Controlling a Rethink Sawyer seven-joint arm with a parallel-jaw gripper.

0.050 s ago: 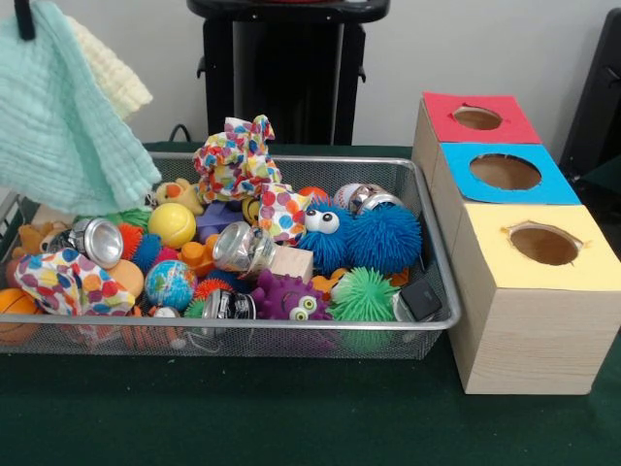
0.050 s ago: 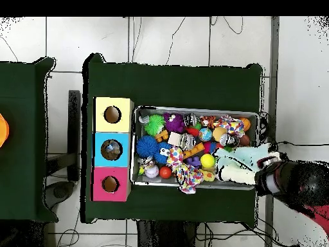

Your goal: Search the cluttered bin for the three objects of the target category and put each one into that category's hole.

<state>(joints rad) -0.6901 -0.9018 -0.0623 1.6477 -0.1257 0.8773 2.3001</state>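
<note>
Cloth [image 1: 58, 126], mint, hanging in mid-air over the left end of the bin [image 1: 291, 325] in the front view, top edge pinched by the gripper [image 1: 24, 17]; only a dark fingertip visible at the picture's top, pressed onto the fabric. Just behind it, a cream cloth [image 1: 112, 73], perhaps caught in the same pinch, hard to tell. Below, balls, fuzzy toys and two spotted cloths [image 1: 233, 160] heaped in the bin. To the right, well apart from the gripper, three holes in a row: red [image 1: 446, 107], blue [image 1: 558, 189], yellow [image 1: 485, 257], none showing anything inside from this angle. Seen from overhead, same cloth [image 2: 247, 161] spread over the bin's end nearest the arm [image 2: 289, 183], with the holes beyond the opposite end and the whole bin between. Possibly something pale down in the blue hole, too small to be sure. Judged from this: one item lifted but not yet delivered, carry across the bin and release to come, further searching after that.
</note>
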